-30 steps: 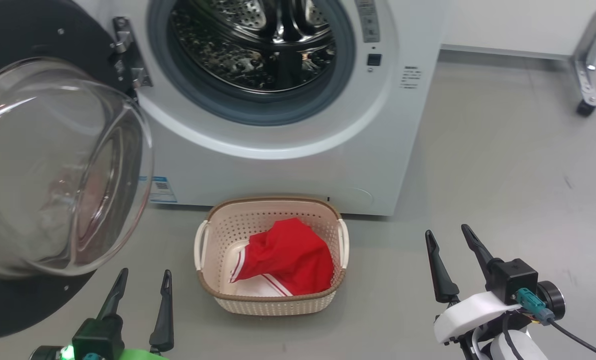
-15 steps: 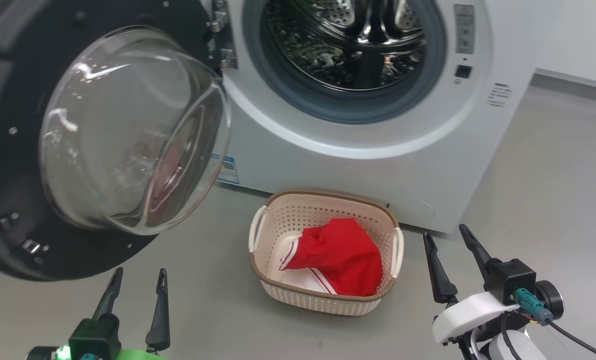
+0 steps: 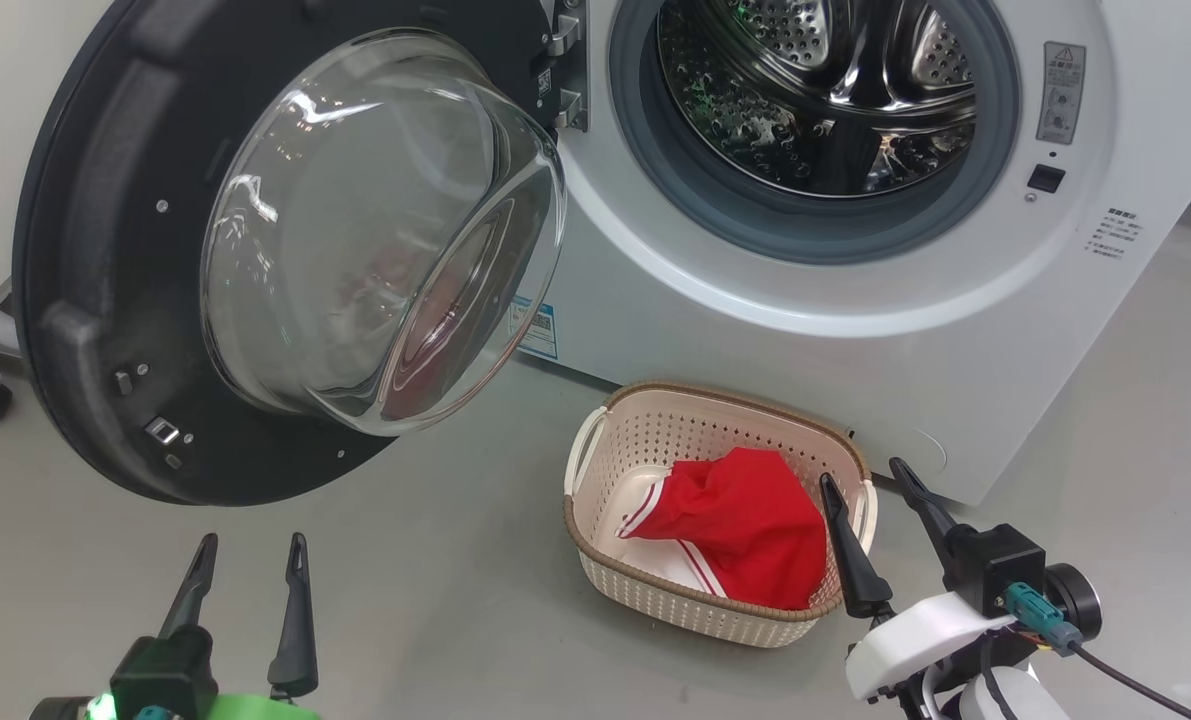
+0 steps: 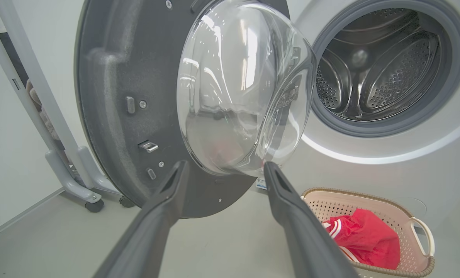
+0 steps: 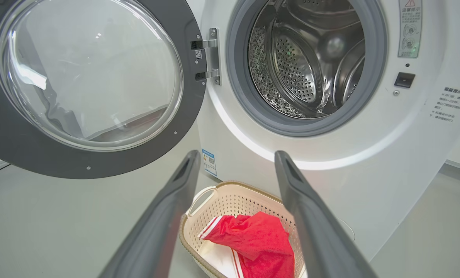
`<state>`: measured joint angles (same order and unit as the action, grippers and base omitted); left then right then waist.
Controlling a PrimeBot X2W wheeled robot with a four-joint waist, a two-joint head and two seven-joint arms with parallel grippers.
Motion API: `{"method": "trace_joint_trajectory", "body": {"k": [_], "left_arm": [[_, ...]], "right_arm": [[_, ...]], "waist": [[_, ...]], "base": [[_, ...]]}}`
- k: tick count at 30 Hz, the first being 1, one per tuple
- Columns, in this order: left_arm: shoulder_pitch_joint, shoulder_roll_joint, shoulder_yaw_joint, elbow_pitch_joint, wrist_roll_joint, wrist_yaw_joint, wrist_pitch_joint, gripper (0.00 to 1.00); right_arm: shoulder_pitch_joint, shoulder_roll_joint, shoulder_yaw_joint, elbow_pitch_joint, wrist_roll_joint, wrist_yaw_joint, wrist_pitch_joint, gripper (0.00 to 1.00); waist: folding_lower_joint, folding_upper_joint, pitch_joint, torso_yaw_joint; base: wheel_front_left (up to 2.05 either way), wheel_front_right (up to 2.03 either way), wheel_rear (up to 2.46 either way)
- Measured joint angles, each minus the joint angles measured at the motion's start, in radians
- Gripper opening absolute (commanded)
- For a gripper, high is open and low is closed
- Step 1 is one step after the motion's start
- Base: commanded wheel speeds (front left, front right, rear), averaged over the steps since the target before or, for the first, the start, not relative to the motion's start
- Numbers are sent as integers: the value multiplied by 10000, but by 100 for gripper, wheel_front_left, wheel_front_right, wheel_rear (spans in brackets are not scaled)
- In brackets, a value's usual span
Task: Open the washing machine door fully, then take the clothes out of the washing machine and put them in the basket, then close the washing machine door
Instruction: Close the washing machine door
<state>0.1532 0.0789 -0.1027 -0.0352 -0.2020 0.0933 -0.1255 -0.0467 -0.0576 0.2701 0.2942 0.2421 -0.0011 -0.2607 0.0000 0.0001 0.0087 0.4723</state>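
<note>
Head view: one washing machine (image 3: 755, 330), one door (image 3: 85, 250) hanging open, one basket (image 3: 655, 440) holding the clothes (image 3: 755, 520); left gripper (image 3: 253, 542) and right gripper (image 3: 861, 472) both spread, empty.

The drum mouth of the washing machine (image 3: 835, 330) is found clear, the space to its left is blocked by the open door (image 3: 105, 250), and the floor below by the basket (image 3: 655, 440).

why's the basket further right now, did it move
No. The basket keeps its place before the washing machine; the camera turned left.
</note>
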Motion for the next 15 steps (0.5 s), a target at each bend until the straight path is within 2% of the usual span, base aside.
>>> {"method": "trace_joint_trajectory", "body": {"k": [13, 14, 15], "left_arm": [[0, -4, 0, -10, -107, 0, -88, 100], [0, -4, 4, -10, -125, 0, -88, 82], [0, -6, 10, -10, -192, 0, -90, 53]], "right_arm": [[-3, 4, 33, 102, 2, -2, 0, 100], [-3, 4, 33, 105, 2, -2, 0, 100], [-4, 4, 33, 109, 2, -2, 0, 100]], "waist": [[0, 0, 47, 170], [0, 0, 43, 174], [0, 0, 38, 179]], "base": [[0, 0, 0], [0, 0, 0], [0, 0, 0]]}}
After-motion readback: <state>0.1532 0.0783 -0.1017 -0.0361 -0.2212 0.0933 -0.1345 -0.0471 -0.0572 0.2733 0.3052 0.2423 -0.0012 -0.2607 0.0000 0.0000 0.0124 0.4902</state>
